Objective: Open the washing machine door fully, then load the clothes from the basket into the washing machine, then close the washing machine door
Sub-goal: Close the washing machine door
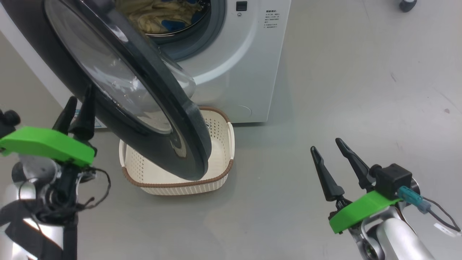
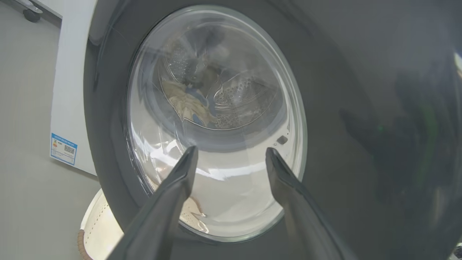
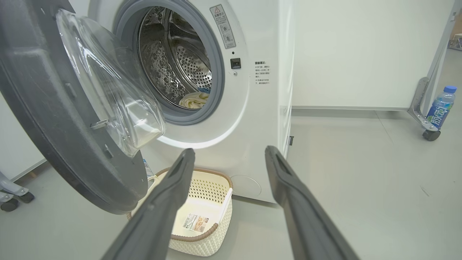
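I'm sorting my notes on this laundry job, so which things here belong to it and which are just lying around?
Part of the job:
washing machine
door, swung open
clothes, in the drum
basket, on the floor below the door

Just lying about:
bottle, by the wall
caster wheel, beside the bottle
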Controlling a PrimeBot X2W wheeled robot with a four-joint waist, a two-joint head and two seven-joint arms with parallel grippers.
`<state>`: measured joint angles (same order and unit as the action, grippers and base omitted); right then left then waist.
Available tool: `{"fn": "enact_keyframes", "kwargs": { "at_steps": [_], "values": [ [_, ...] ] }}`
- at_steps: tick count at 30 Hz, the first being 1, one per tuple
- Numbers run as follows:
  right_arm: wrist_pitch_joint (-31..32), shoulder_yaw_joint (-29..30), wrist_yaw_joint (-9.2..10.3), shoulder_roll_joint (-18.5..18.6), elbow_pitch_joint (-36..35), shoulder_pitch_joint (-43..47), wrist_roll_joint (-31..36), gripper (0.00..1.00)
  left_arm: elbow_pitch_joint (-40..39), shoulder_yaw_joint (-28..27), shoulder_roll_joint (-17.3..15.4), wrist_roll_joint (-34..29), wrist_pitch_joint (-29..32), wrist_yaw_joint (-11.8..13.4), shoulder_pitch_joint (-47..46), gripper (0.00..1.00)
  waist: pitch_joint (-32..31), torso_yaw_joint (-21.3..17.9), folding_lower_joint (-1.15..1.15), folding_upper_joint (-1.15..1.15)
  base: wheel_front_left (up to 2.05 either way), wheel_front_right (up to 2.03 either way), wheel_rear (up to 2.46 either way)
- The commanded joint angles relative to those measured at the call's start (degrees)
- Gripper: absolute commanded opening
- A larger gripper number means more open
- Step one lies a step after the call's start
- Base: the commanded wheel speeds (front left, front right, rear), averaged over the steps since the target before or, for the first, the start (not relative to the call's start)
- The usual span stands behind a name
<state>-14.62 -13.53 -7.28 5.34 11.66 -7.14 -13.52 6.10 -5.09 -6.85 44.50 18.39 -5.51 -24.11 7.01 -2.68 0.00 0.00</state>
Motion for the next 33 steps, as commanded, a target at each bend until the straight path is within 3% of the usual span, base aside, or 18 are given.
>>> {"fn": "enact_keyframes", "kwargs": {
  "at_steps": [1, 14, 22, 28, 33],
  "values": [
    [-0.4, -0.7, -0.21, 0.8, -2.1, -0.5, 0.5, 1.00, -2.2, -0.8, -2.3, -1.4, -1.5, -0.5, -0.5, 1.00, -0.1, 0.1, 0.00, 0.00, 0.00, 0.00, 0.00],
    [-0.4, 0.0, -0.21, 1.1, -2.4, 0.1, 0.7, 1.00, 2.6, 6.4, -6.0, -11.3, -19.2, -1.9, 5.0, 1.00, 0.0, 0.3, 0.00, 0.00, 0.00, 0.00, 0.00],
    [-0.4, 0.2, -0.21, 1.1, -2.4, 0.5, 0.7, 1.00, 8.2, 10.9, -7.8, -14.4, -29.7, -2.0, 8.8, 1.00, -0.4, -0.2, 0.00, 0.00, 0.00, 0.00, 0.00],
    [-0.4, 0.2, -0.21, 1.0, -2.4, 0.9, 0.7, 1.00, 11.3, 11.3, -7.4, -17.6, -33.2, -2.0, 12.2, 1.00, -0.7, -0.7, 0.00, 0.00, 0.00, 0.00, 0.00],
    [-0.4, 0.4, -0.21, 0.9, -2.3, 1.1, 0.7, 1.00, 7.5, 9.2, -5.8, -22.1, -33.4, -2.0, 15.4, 1.00, -0.6, -0.7, 0.00, 0.00, 0.00, 0.00, 0.00]
  ]
}}
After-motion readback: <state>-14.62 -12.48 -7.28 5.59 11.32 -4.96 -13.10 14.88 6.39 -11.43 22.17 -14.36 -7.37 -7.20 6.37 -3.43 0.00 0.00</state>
